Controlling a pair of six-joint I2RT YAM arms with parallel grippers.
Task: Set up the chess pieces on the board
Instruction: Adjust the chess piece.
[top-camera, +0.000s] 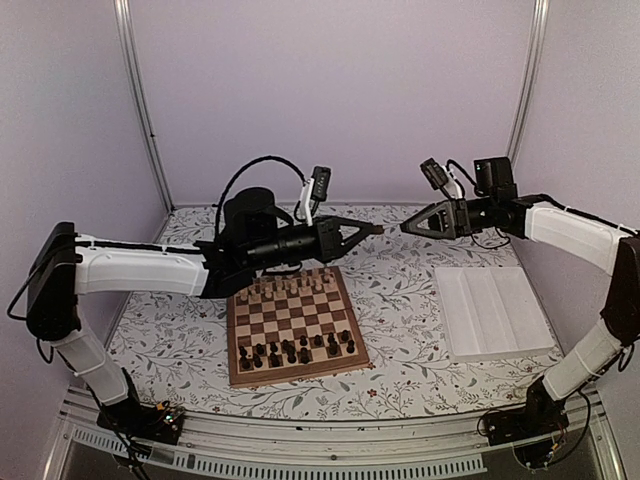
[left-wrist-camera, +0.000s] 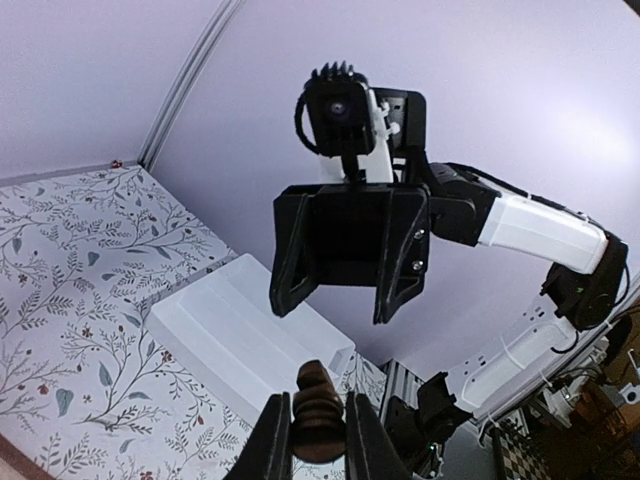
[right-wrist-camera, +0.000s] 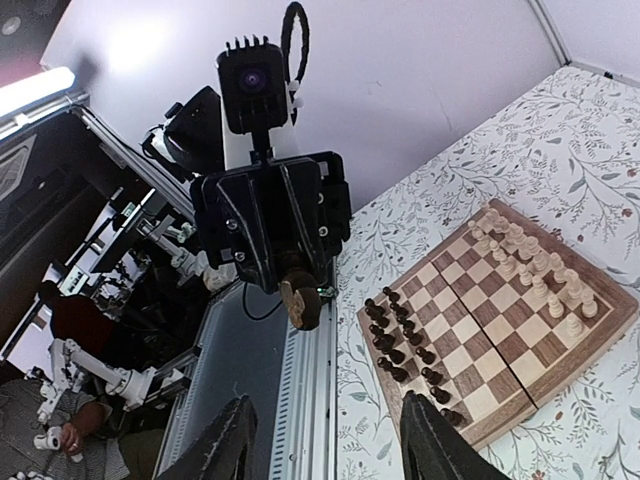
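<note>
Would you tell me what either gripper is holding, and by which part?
The left gripper clamps a dark chess piece by its sides; the right gripper is open, empty.

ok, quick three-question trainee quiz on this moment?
1. True or false: the right fingers are shut.
2. What holds the dark chess piece in the air? A: the left fingers. B: the right fingers. C: nothing, it stands on the board.
3. Fill in: in the top view, the white tray lies to the ___ of the board.
Key: 1 false, they stand open. 2 A. 3 right.
</note>
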